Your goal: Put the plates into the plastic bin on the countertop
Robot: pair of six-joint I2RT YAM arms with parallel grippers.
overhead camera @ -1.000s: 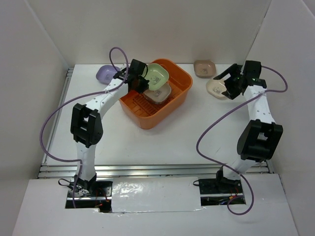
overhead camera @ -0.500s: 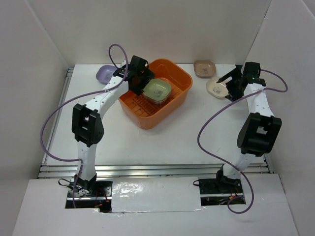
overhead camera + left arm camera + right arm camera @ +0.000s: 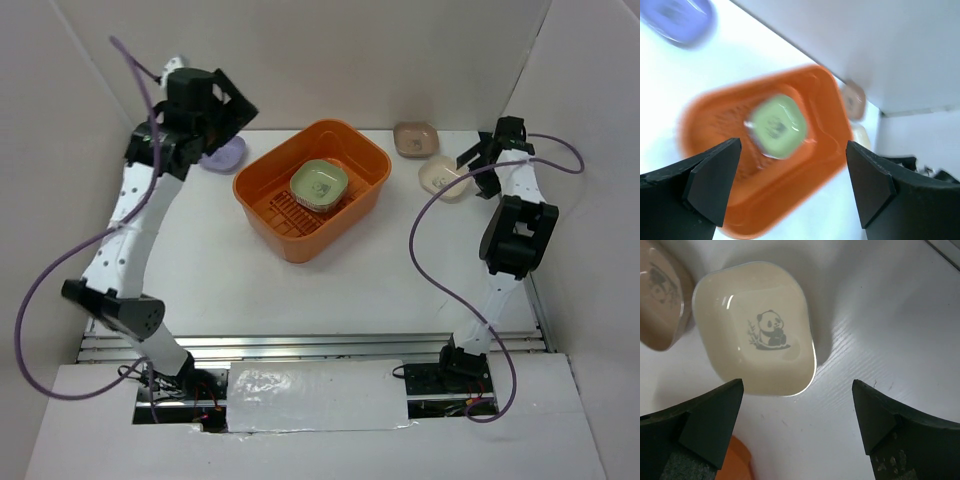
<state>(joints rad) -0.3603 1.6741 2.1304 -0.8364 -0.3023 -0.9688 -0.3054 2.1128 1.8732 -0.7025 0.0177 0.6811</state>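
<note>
The orange plastic bin (image 3: 300,245) stands at the back middle of the white countertop (image 3: 230,280). A green plate (image 3: 320,184) lies in it on top of other plates. My left gripper (image 3: 230,128) hangs open and empty high at the back left, partly covering a purple plate (image 3: 232,153). Its wrist view looks down on the bin (image 3: 827,115), the green plate (image 3: 777,125) and the purple plate (image 3: 680,20). My right gripper (image 3: 797,415) is open just short of a cream panda plate (image 3: 755,330), next to a brown plate (image 3: 660,305).
White walls close in the back and both sides. A metal rail (image 3: 320,345) runs along the front edge. The brown plate (image 3: 415,138) and cream plate (image 3: 440,180) sit right of the bin, near the back wall. Purple cables loop off both arms.
My left gripper opened and let the green plate drop onto the stack in the bin, then rose and swung to the back left. My right gripper moved down toward the countertop, staying by the cream plate.
</note>
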